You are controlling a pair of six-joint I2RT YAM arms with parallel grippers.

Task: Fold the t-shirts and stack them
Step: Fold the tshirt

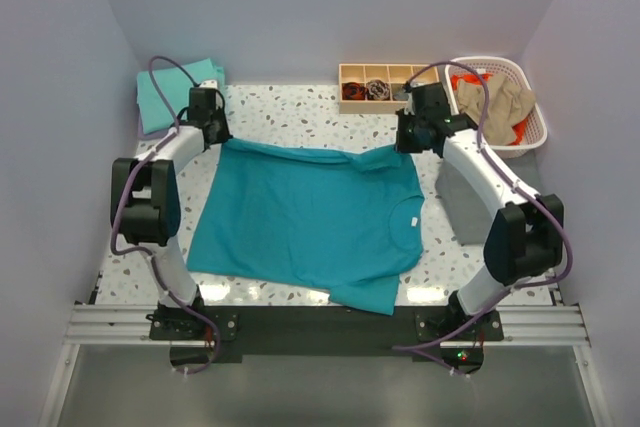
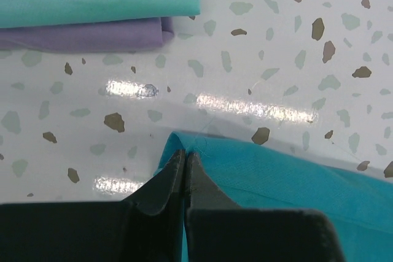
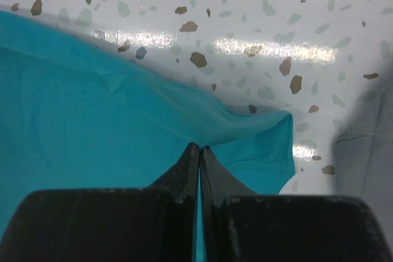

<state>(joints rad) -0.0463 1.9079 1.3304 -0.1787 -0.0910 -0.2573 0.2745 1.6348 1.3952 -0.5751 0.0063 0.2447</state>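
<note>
A deep teal t-shirt lies spread on the speckled table. My left gripper is shut on its far left corner, seen in the left wrist view with teal cloth pinched between the jaws. My right gripper is shut on the far right sleeve edge, seen in the right wrist view with teal fabric bunched at the tips. A folded aqua-green shirt lies on a lavender one at the far left corner. Tan and orange shirts sit in the basket.
A white lattice basket stands at the far right. A wooden multi-compartment tray stands at the back, left of the basket. A grey cloth lies under the right arm. Side walls close in the table.
</note>
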